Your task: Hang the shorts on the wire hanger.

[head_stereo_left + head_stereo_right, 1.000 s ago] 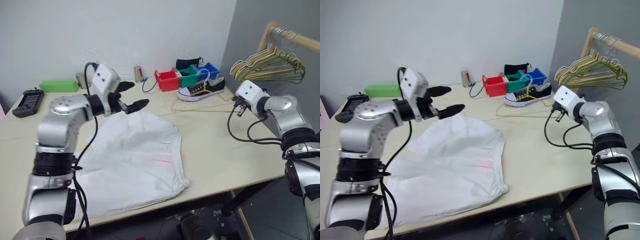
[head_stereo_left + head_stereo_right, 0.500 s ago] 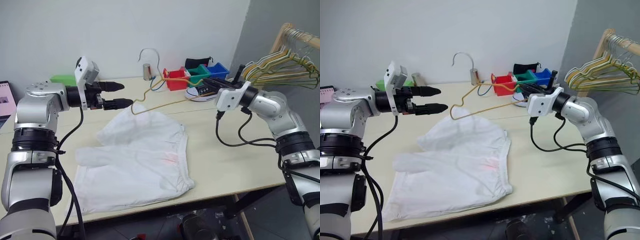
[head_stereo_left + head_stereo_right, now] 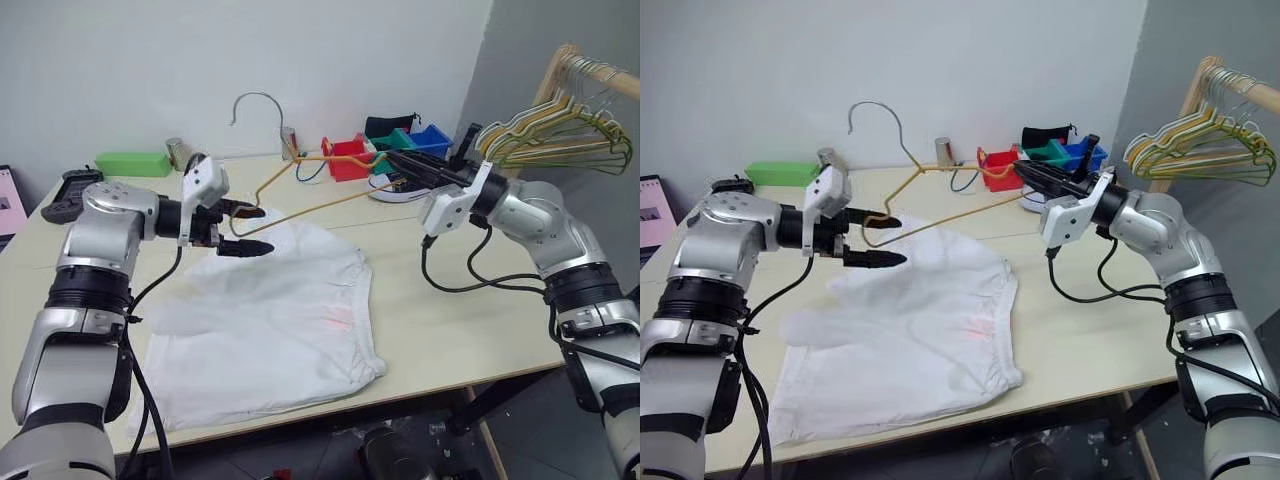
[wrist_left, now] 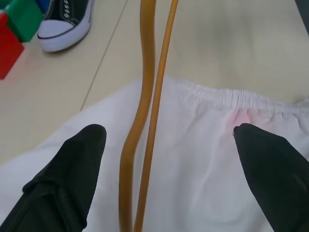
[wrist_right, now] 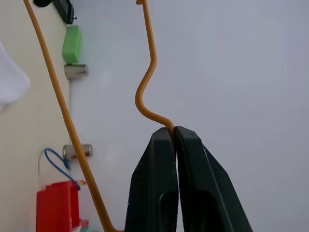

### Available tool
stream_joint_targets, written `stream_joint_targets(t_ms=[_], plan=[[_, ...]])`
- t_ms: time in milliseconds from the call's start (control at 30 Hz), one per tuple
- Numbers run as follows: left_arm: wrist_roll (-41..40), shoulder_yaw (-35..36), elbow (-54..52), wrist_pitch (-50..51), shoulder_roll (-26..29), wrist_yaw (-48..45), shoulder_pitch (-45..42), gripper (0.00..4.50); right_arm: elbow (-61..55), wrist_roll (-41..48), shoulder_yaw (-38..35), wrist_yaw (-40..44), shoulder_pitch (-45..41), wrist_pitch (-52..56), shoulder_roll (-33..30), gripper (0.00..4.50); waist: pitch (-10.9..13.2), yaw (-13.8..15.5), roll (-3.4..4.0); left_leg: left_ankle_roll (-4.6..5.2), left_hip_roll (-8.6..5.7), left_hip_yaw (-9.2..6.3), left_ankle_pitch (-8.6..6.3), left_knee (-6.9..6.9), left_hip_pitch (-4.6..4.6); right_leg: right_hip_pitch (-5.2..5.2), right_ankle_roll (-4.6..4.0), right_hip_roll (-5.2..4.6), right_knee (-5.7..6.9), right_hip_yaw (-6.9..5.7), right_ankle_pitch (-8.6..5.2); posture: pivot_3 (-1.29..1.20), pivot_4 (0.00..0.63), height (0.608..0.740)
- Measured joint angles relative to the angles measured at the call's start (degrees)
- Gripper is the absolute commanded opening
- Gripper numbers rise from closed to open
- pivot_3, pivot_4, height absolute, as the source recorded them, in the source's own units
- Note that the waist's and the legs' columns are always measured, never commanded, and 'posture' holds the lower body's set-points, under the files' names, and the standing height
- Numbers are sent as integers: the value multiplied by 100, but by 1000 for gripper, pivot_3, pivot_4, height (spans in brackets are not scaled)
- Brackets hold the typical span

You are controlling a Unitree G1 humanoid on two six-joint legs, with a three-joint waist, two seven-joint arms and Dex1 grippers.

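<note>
- Head views: shorts lie flat on the table, spread from its middle to the near edge, faint reddish mark toward their right side.
- Right gripper is pressed together, pinching the wire hanger at one end. Hanger is in the air above the far part of the table, hook up against the wall, wire running left from the right gripper to a bend high over the far edge of the shorts.
- Left gripper is spread wide, well above the far left part of the shorts, the hanger's left bend between its fingers. Cannot tell if they touch the wire.
- Far side of the table: red, green and blue bins, a sneaker, a green box. Rack of pale hangers at far right.
- Left wrist view: both fingers apart, two strands of the hanger run between them, white shorts underneath, waistband and pink mark visible.
- Right wrist view: fingertips closed on the hanger wire at a kink.
</note>
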Motion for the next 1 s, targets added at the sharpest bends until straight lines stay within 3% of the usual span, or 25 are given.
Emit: stream_joint_targets(t_ms=[133, 300, 667, 800, 1000], plan=[[191, -24, 0, -216, -61, 221, 23, 3821, -54, -2, 51, -2, -18, -35, 49, 0, 0, 22, -1, 1, -1, 0, 1, 1, 0, 1, 0, -1, 0, 0, 0, -278, 0, 740], [287, -21, 22, -242, -140, 404, 23, 2566, -51, -87, 63, -4, -26, -55, 49, 0, -1, 21, 0, 1, -1, 0, 1, 1, 0, 0, 0, 0, 0, 0, 0, -273, 0, 740], [286, -21, -185, -213, -157, 385, 127, 307, 35, -190, 123, -67, -48, -101, 50, 0, -1, 20, -1, 2, -1, -1, 1, 1, 1, -1, 0, 0, 5, 0, 0, -272, 0, 740], [287, -23, -292, -261, -171, 353, 152, 25, 161, -190, 125, -65, -119, -15, 54, 0, -1, 21, 0, 2, -1, 0, 1, 3, 2, 0, -1, 0, 8, 0, 0, -272, 0, 740], [425, -25, -234, -403, -171, 494, 152, 25, 144, -146, 179, 77, -134, 119, 83, 0, -1, 17, -1, 4, -2, -1, 3, 7, 6, -4, -1, 0, 31, 1, 0, -278, 0, 740]])
